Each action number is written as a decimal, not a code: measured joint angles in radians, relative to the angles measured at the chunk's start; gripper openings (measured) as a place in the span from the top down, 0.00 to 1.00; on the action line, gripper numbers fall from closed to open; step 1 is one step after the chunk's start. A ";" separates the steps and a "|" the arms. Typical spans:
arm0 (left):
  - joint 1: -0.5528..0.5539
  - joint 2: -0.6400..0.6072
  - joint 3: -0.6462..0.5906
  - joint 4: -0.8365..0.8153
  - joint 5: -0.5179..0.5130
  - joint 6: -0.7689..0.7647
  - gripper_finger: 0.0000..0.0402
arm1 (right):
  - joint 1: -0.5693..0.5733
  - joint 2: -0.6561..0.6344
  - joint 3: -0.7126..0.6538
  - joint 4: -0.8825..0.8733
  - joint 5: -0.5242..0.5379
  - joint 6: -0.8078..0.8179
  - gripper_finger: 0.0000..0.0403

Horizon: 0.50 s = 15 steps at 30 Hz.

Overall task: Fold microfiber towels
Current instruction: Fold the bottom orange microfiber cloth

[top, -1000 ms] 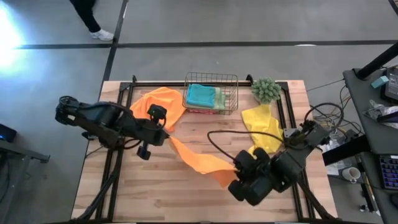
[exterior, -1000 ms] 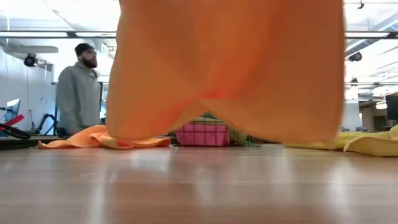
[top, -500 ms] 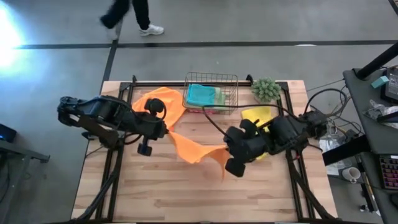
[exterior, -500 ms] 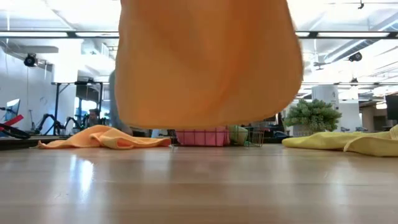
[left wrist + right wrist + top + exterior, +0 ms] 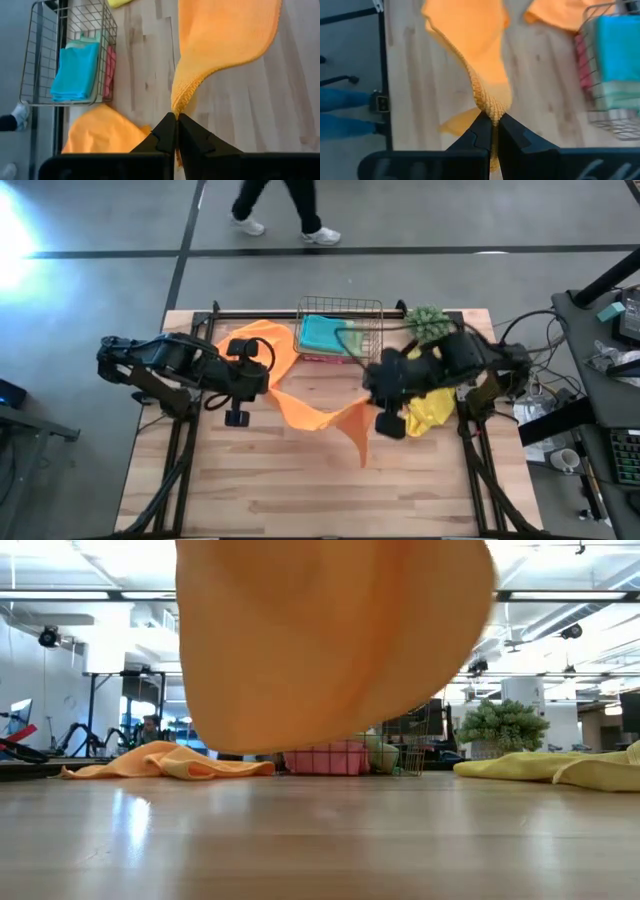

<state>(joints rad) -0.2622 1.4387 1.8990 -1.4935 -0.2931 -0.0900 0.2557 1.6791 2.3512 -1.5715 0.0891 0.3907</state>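
While both claws clench corners of one soft orange microfiber towel [image 5: 320, 416], left gripper [image 5: 176, 131], right gripper [image 5: 492, 131], bare planks nearside, right gripper now nearer copper wire basket [image 5: 372, 342].

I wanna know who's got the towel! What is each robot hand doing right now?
Left gripper: shut on the orange towel.
Right gripper: shut on the same orange towel.

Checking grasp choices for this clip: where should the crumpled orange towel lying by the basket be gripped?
Judging by its pose, grip the second orange towel at its outer edge away from the wire basket, coming from above; it lies bunched flat on the table.
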 joint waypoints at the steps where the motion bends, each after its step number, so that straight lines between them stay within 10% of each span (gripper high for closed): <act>1: 0.001 0.000 0.006 -0.001 0.000 -0.013 1.00 | -0.015 -0.007 0.000 0.000 0.000 -0.021 0.98; 15: 0.007 -0.009 0.038 -0.078 -0.001 -0.166 1.00 | -0.081 -0.034 -0.137 0.001 0.012 -0.241 0.98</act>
<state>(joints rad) -0.2550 1.4294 1.9371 -1.5718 -0.2939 -0.2556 0.1743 1.6447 2.2146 -1.5705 0.1007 0.1495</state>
